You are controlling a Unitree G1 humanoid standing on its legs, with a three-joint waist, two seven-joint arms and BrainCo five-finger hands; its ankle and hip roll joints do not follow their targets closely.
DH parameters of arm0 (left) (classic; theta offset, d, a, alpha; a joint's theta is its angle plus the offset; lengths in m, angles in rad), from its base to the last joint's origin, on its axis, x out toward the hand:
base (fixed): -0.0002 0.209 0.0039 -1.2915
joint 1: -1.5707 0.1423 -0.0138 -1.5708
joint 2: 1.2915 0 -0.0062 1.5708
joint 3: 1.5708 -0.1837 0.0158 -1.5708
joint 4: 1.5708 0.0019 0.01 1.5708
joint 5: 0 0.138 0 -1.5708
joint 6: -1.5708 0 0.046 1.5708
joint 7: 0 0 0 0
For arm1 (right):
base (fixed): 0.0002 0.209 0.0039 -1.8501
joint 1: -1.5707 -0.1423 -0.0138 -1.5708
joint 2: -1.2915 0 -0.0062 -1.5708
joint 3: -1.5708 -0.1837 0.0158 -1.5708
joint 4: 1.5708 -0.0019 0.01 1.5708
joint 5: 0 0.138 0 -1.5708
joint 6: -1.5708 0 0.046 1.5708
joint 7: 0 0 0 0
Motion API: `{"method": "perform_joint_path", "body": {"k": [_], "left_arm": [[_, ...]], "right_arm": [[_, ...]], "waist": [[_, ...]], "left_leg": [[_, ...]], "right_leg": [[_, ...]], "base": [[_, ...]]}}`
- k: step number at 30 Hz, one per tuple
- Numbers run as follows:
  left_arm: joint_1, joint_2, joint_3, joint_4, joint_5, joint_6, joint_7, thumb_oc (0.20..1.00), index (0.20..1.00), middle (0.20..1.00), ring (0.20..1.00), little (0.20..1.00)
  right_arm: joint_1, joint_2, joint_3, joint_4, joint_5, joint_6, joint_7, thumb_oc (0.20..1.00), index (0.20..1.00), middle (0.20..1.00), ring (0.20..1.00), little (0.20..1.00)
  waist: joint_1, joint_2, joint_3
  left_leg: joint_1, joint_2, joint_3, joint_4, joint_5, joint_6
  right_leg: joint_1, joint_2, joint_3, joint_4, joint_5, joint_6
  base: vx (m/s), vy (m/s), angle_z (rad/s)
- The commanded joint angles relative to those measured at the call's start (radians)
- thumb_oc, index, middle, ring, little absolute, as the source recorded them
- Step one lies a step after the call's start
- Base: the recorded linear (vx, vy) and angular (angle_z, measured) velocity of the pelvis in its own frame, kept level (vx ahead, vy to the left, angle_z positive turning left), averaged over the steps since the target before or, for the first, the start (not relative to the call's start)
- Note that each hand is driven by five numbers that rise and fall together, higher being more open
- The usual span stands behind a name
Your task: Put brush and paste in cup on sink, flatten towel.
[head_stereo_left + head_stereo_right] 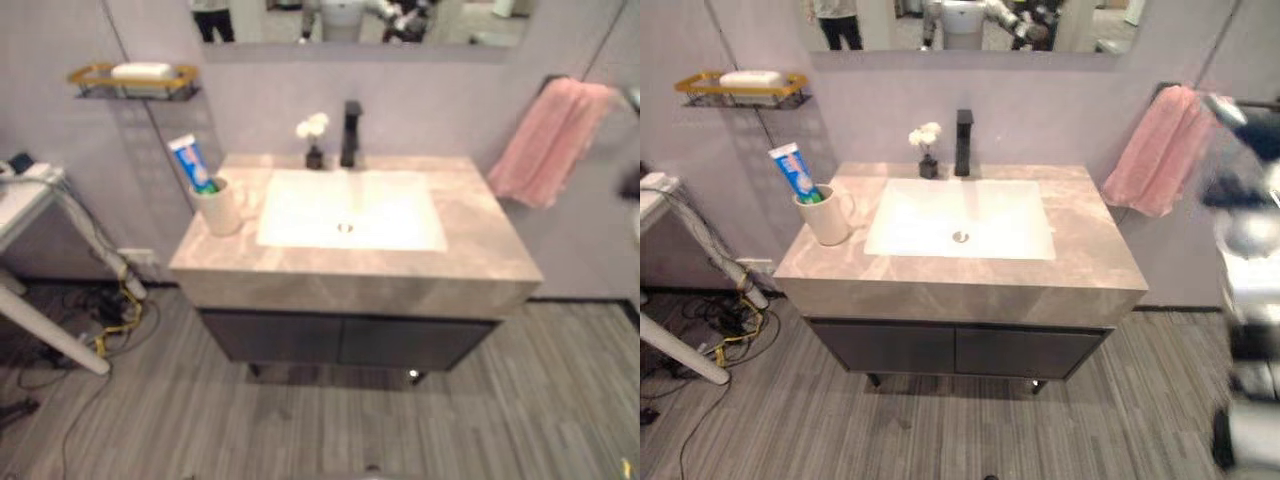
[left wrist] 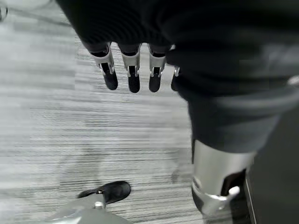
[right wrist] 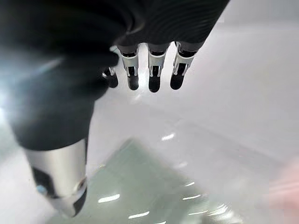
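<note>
A cream cup [image 1: 222,208] stands on the left of the grey sink counter [image 1: 480,230]. A blue and white toothpaste tube [image 1: 192,163] and a green brush [image 1: 208,186] stick out of it. A pink towel [image 1: 550,140] hangs bunched from a rail on the wall to the right of the sink. My right arm [image 1: 1250,240] shows blurred at the right edge, just right of the towel. My right hand [image 3: 154,70] has straight fingers and holds nothing. My left hand [image 2: 133,70] hangs low over the floor, fingers straight and empty.
A white basin [image 1: 350,210] fills the counter's middle, with a black faucet [image 1: 351,132] and a small flower vase [image 1: 314,140] behind it. A wall shelf with soap [image 1: 135,80] hangs at upper left. A white table [image 1: 25,200] and cables stand left.
</note>
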Motion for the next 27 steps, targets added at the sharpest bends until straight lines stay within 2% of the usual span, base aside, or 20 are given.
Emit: {"method": "perform_joint_path", "body": {"k": [1, 2, 3, 5, 6, 7, 8, 9, 10, 11, 12, 13, 14, 15, 17, 20, 21, 22, 25, 27], "left_arm": [[-0.053, 0.039, -0.008, 0.061, 0.027, -0.018, 0.003, 1.0, 1.0, 1.0, 1.0, 1.0], [-0.054, 0.042, -0.01, 0.059, 0.029, -0.019, 0.007, 1.0, 1.0, 1.0, 1.0, 1.0], [-0.054, 0.042, -0.011, 0.059, 0.029, -0.019, 0.007, 1.0, 1.0, 1.0, 1.0, 1.0], [-0.061, 0.047, -0.022, 0.058, 0.026, -0.022, 0.023, 1.0, 1.0, 1.0, 1.0, 1.0], [-0.062, 0.048, -0.022, 0.058, 0.026, -0.022, 0.023, 1.0, 1.0, 1.0, 1.0, 1.0], [-0.067, 0.047, -0.033, 0.058, 0.027, -0.021, 0.021, 1.0, 1.0, 1.0, 1.0, 1.0], [-0.067, 0.047, -0.033, 0.058, 0.027, -0.021, 0.021, 1.0, 1.0, 1.0, 1.0, 1.0], [-0.08, 0.049, -0.061, 0.053, 0.033, -0.018, 0.004, 1.0, 1.0, 1.0, 1.0, 1.0], [-0.085, 0.047, -0.067, 0.045, 0.038, -0.02, -0.011, 1.0, 1.0, 1.0, 1.0, 1.0], [-0.085, 0.048, -0.066, 0.045, 0.038, -0.02, -0.011, 1.0, 1.0, 1.0, 1.0, 1.0], [-0.085, 0.048, -0.073, 0.021, 0.054, -0.025, -0.037, 1.0, 1.0, 1.0, 1.0, 1.0], [-0.085, 0.048, -0.073, 0.021, 0.054, -0.025, -0.037, 1.0, 1.0, 1.0, 1.0, 1.0], [-0.078, 0.049, -0.073, -0.004, 0.052, -0.03, -0.047, 1.0, 1.0, 1.0, 1.0, 1.0], [-0.069, 0.041, -0.072, -0.044, 0.038, -0.041, -0.059, 1.0, 1.0, 1.0, 1.0, 1.0], [-0.049, 0.043, -0.071, -0.11, 0.015, -0.061, -0.069, 1.0, 1.0, 1.0, 1.0, 1.0], [-0.026, 0.053, -0.075, -0.186, -0.004, -0.075, -0.079, 1.0, 1.0, 1.0, 1.0, 1.0], [0.009, 0.078, -0.083, -0.318, -0.035, -0.095, -0.096, 1.0, 1.0, 1.0, 1.0, 1.0], [0.011, 0.079, -0.082, -0.32, -0.035, -0.094, -0.097, 1.0, 1.0, 1.0, 1.0, 1.0], [0.101, 0.142, -0.057, -0.556, -0.095, -0.115, -0.142, 1.0, 1.0, 1.0, 1.0, 1.0], [0.127, 0.161, -0.052, -0.623, -0.106, -0.119, -0.163, 1.0, 1.0, 1.0, 1.0, 1.0]], "right_arm": [[0.019, 0.056, -0.084, 0.195, 0.029, -0.005, -0.048, 1.0, 1.0, 1.0, 1.0, 1.0], [0.05, 0.072, -0.099, 0.313, 0.054, 0.011, -0.05, 1.0, 1.0, 1.0, 1.0, 1.0], [0.049, 0.07, -0.099, 0.316, 0.055, 0.008, -0.049, 1.0, 1.0, 1.0, 1.0, 1.0], [0.106, 0.147, -0.12, 0.653, 0.136, 0.064, -0.05, 1.0, 1.0, 1.0, 1.0, 1.0], [0.104, 0.146, -0.119, 0.658, 0.138, 0.062, -0.048, 1.0, 1.0, 1.0, 1.0, 1.0], [0.113, 0.183, -0.1, 0.812, 0.164, 0.103, -0.008, 1.0, 1.0, 1.0, 1.0, 1.0], [0.112, 0.182, -0.1, 0.812, 0.164, 0.102, -0.008, 1.0, 1.0, 1.0, 1.0, 1.0], [0.121, 0.284, -0.009, 1.032, 0.139, 0.194, 0.102, 1.0, 1.0, 1.0, 1.0, 1.0], [0.141, 0.363, 0.046, 1.09, 0.093, 0.23, 0.161, 1.0, 1.0, 1.0, 1.0, 1.0], [0.141, 0.363, 0.047, 1.091, 0.093, 0.23, 0.162, 1.0, 1.0, 1.0, 1.0, 1.0], [0.187, 0.472, 0.136, 1.134, 0.0, 0.269, 0.246, 1.0, 1.0, 1.0, 1.0, 1.0], [0.187, 0.472, 0.136, 1.134, 0.0, 0.269, 0.246, 1.0, 1.0, 1.0, 1.0, 1.0], [0.2, 0.514, 0.18, 1.122, -0.045, 0.268, 0.249, 1.0, 1.0, 1.0, 1.0, 1.0], [0.243, 0.596, 0.263, 1.055, -0.096, 0.245, 0.283, 1.0, 1.0, 1.0, 1.0, 1.0], [0.268, 0.627, 0.286, 1.013, -0.103, 0.232, 0.287, 1.0, 1.0, 1.0, 1.0, 1.0], [0.265, 0.628, 0.321, 0.969, -0.128, 0.22, 0.288, 1.0, 1.0, 1.0, 1.0, 1.0], [0.249, 0.606, 0.329, 0.929, -0.136, 0.209, 0.281, 1.0, 1.0, 1.0, 1.0, 1.0], [0.25, 0.606, 0.329, 0.928, -0.136, 0.209, 0.281, 1.0, 1.0, 1.0, 1.0, 1.0], [0.206, 0.565, 0.355, 0.875, -0.176, 0.198, 0.29, 1.0, 1.0, 1.0, 1.0, 1.0], [0.2, 0.557, 0.36, 0.87, -0.186, 0.198, 0.297, 1.0, 1.0, 1.0, 1.0, 1.0]], "waist": [[0.019, -0.031, 0.046], [0.018, -0.031, 0.048], [0.018, -0.032, 0.047], [0.019, -0.03, 0.051], [0.019, -0.031, 0.051], [0.022, -0.03, 0.051], [0.021, -0.03, 0.051], [0.033, -0.026, 0.055], [0.036, -0.024, 0.058], [0.034, -0.025, 0.056], [0.035, -0.021, 0.056], [0.035, -0.021, 0.056], [0.035, -0.018, 0.057], [0.029, -0.013, 0.062], [0.022, -0.007, 0.066], [0.021, -0.002, 0.07], [0.022, 0.006, 0.073], [0.022, 0.005, 0.073], [0.034, 0.015, 0.078], [0.037, 0.017, 0.078]], "left_leg": [[0.016, 0.059, 0.005, 0.017, -0.055, -0.019], [0.018, 0.06, 0.004, 0.017, -0.057, -0.02], [0.015, 0.059, 0.003, 0.017, -0.055, -0.019], [0.016, 0.059, 0.001, 0.017, -0.054, -0.019], [0.013, 0.058, 0.001, 0.017, -0.052, -0.019], [0.013, 0.058, -0.001, 0.017, -0.05, -0.019], [0.012, 0.057, -0.001, 0.017, -0.05, -0.019], [0.014, 0.059, -0.005, 0.017, -0.052, -0.02], [0.014, 0.059, -0.008, 0.017, -0.051, -0.019], [0.012, 0.058, -0.009, 0.017, -0.05, -0.019], [0.011, 0.058, -0.015, 0.017, -0.048, -0.019], [0.011, 0.058, -0.016, 0.017, -0.048, -0.019], [0.011, 0.058, -0.017, 0.017, -0.047, -0.02], [0.01, 0.058, -0.018, 0.017, -0.042, -0.02], [0.01, 0.057, -0.02, 0.017, -0.038, -0.021], [0.01, 0.057, -0.021, 0.017, -0.037, -0.021], [0.009, 0.056, -0.02, 0.017, -0.035, -0.019], [0.009, 0.056, -0.02, 0.017, -0.036, -0.019], [0.013, 0.054, -0.011, 0.017, -0.036, -0.016], [0.013, 0.053, -0.01, 0.017, -0.036, -0.015]], "right_leg": [[0.087, -0.089, -0.033, 0.006, -0.036, 0.079], [0.089, -0.088, -0.034, 0.006, -0.037, 0.079], [0.087, -0.089, -0.035, 0.006, -0.035, 0.079], [0.089, -0.086, -0.038, 0.006, -0.036, 0.079], [0.087, -0.087, -0.038, 0.006, -0.034, 0.078], [0.088, -0.086, -0.04, 0.006, -0.035, 0.078], [0.087, -0.087, -0.041, 0.006, -0.035, 0.078], [0.094, -0.086, -0.049, 0.006, -0.037, 0.076], [0.095, -0.086, -0.052, 0.006, -0.038, 0.075], [0.094, -0.087, -0.052, 0.006, -0.038, 0.074], [0.097, -0.087, -0.058, 0.006, -0.041, 0.072], [0.096, -0.087, -0.058, 0.006, -0.041, 0.072], [0.098, -0.088, -0.06, 0.006, -0.042, 0.071], [0.098, -0.088, -0.059, 0.006, -0.041, 0.069], [0.098, -0.088, -0.058, 0.006, -0.041, 0.068], [0.098, -0.09, -0.056, 0.006, -0.04, 0.069], [0.096, -0.091, -0.053, 0.006, -0.037, 0.07], [0.096, -0.091, -0.053, 0.006, -0.037, 0.07], [0.091, -0.095, -0.046, 0.006, -0.032, 0.075], [0.091, -0.096, -0.045, 0.006, -0.03, 0.076]], "base": [[-0.03, -0.012, 0.03], [-0.03, -0.008, 0.07], [-0.03, -0.018, -0.01], [-0.04, -0.018, -0.05], [-0.03, -0.016, 0.09], [-0.02, -0.009, 0.11], [-0.04, -0.039, 0.09], [-0.04, -0.044, -0.02], [-0.05, -0.043, 0.08], [-0.02, -0.042, 0.12], [-0.01, -0.027, 0.11], [-0.01, -0.041, -0.02], [-0.02, -0.03, 0.02], [-0.02, -0.031, 0.06], [-0.02, -0.023, 0.09], [-0.01, -0.005, 0.01], [-0.02, 0.002, 0.04], [0.0, 0.0, 0.0], [-0.03, 0.02, -0.04], [-0.02, 0.018, -0.06]]}}
